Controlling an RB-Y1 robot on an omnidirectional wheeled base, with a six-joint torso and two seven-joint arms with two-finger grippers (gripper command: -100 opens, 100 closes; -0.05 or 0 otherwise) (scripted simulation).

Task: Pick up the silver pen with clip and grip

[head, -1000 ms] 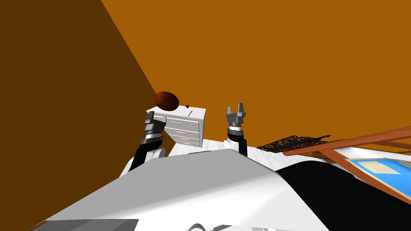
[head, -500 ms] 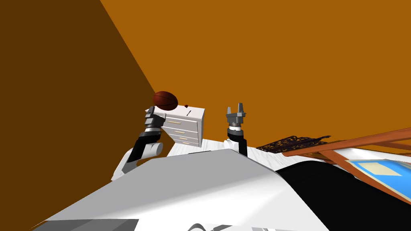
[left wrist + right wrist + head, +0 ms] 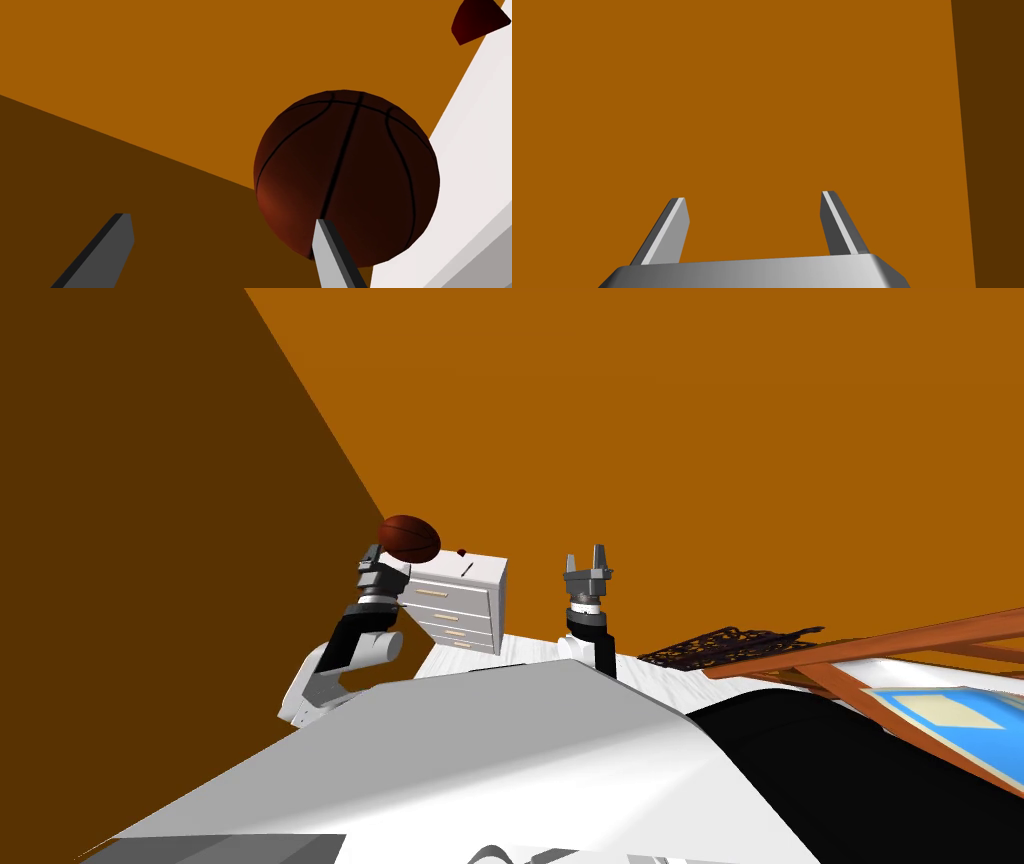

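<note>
Rising since before — left end effector, spread wide, nears the basketball by the dresser.

Thin dark pen, lying atop white dresser

The ball just beyond the left gripper is dark red-brown with thin black seams. The dresser beside it is white, its handles pale tan. Right of the right gripper lie a black lattice-patterned mat and a red-brown frame.
</note>
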